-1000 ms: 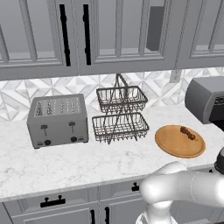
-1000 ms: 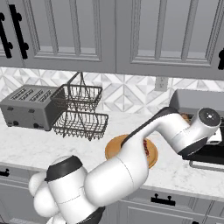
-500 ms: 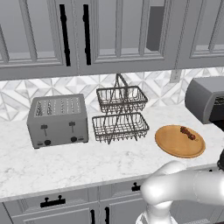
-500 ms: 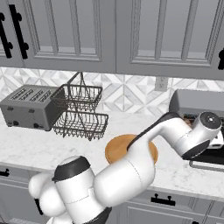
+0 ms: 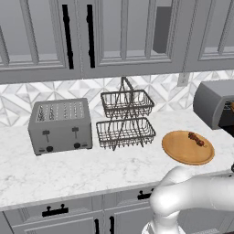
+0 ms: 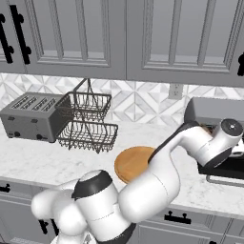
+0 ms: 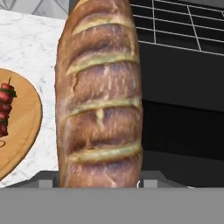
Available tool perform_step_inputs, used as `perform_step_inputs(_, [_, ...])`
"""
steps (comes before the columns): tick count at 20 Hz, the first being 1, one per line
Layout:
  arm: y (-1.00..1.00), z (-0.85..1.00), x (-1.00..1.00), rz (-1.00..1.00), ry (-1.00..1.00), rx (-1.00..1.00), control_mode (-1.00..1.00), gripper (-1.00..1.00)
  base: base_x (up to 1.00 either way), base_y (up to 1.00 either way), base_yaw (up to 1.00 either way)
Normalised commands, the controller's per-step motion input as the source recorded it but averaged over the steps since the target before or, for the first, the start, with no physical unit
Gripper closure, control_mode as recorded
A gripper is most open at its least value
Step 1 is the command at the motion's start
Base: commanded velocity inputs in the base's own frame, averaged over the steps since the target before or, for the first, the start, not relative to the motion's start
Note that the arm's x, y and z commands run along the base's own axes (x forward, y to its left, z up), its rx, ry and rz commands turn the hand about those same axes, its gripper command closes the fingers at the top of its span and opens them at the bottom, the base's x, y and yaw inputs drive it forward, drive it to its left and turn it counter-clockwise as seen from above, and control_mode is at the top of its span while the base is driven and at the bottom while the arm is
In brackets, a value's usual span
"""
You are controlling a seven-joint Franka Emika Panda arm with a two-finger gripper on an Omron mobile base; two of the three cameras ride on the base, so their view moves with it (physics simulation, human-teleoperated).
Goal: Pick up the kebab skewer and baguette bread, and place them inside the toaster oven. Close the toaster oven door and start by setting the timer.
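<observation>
Advanced toward the toaster oven (image 7: 183,65), tool (image 7: 98,181) grips baguette bread (image 7: 100,96).

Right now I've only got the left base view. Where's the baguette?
Observer: In the hand view, the claw is clamped on the baguette bread, which runs lengthwise ahead of it.
Operator: Oven door open?
Observer: Yes. In the right base view the toaster oven door is folded down, with the arm reaching over it.
Operator: Bread on the rack yet?
Observer: Not released. In the hand view its far end points at the wire rack. I cannot tell how far in it is.
</observation>
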Motion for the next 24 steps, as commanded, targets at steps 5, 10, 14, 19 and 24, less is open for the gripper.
perform_step_inputs(5, [-0.1, 0.0, 0.37, 0.03, 0.0, 0.01, -1.0, 1.0, 0.0, 0.0, 0.0])
perform_step_inputs(10, [-0.22, 0.0, 0.37, 0.02, 0.0, 0.01, -1.0, 1.0, 0.0, 0.0, 0.0])
perform_step_inputs(14, [-0.4, -0.17, 0.05, 0.0, 0.03, 0.0, -1.0, 1.0, 0.0, 0.0, 0.0])
perform_step_inputs(19, [-0.34, -0.29, 0.01, 0.0, 0.06, 0.0, -1.0, 1.0, 0.0, 0.0, 0.0])
perform_step_inputs(24, [0.0, -0.03, 0.22, 0.0, 0.07, 0.0, -1.0, 1.0, 0.0, 0.0, 0.0])
